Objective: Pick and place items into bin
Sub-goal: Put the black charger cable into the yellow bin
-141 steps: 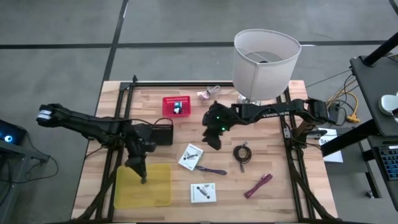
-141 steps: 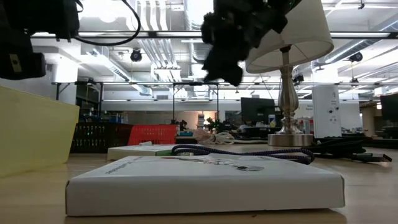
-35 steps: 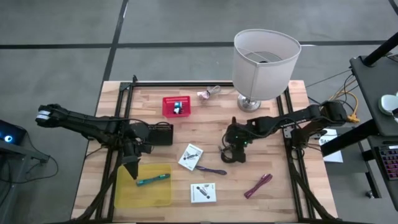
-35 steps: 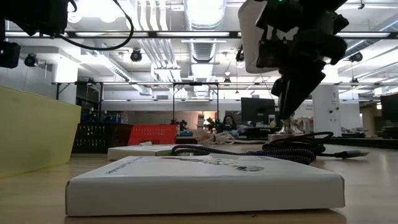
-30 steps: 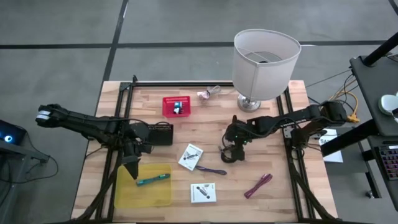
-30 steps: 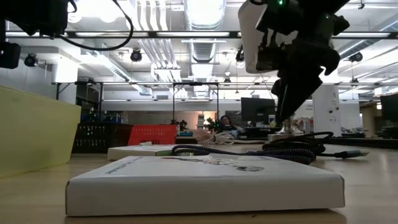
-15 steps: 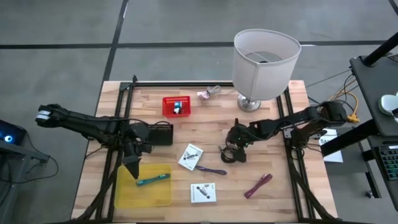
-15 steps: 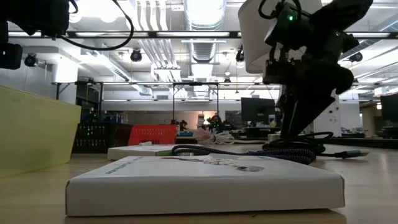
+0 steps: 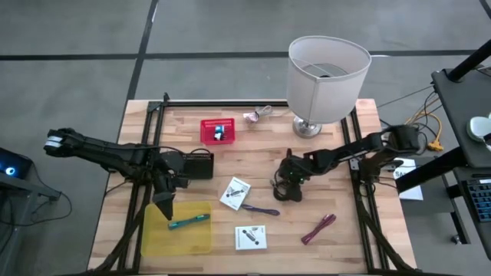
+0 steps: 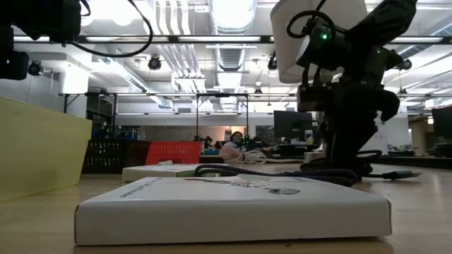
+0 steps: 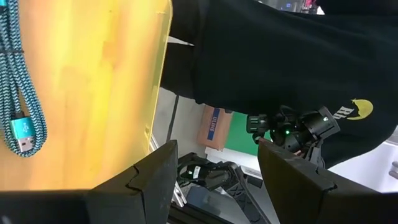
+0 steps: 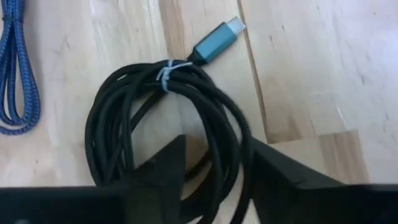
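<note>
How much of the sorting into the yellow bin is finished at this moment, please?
Done: one teal cable lies in the yellow bin, with the open left gripper above it. In hand: the right gripper is down at the black coiled cable, not yet lifted. Left: purple cable, magenta item, white cards.

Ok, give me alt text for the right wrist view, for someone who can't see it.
A black coiled cable, tied with a small white twist tie and ending in a teal-grey plug, lies on the wooden table with the right pincer straddling the coil's near side. A blue braided cable lies apart from it at the edge.
</note>
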